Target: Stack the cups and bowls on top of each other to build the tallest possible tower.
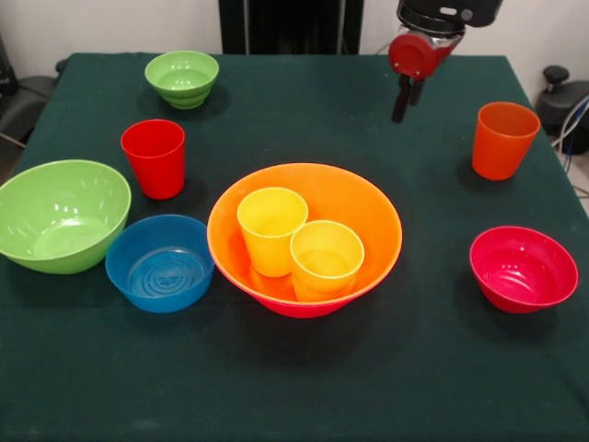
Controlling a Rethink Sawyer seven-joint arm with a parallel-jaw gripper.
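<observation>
The tower is a large orange bowl (368, 207) nested in a pink bowl (304, 310) at the table's middle. Two yellow cups (271, 230) (327, 258) stand upright inside it, side by side. A red cup (154, 157) stands at the left and an orange cup (503, 138) at the right. Around them lie a small green bowl (182, 78), a larger green bowl (60, 214), a blue bowl (159, 262) and a small red bowl (523, 267). My gripper (408, 99) hangs shut and empty above the far right of the table, left of the orange cup.
The dark green tablecloth (304, 396) covers the whole table. Dark equipment (561, 97) sits off the right edge behind the orange cup, and more dark shapes lie off the left edge.
</observation>
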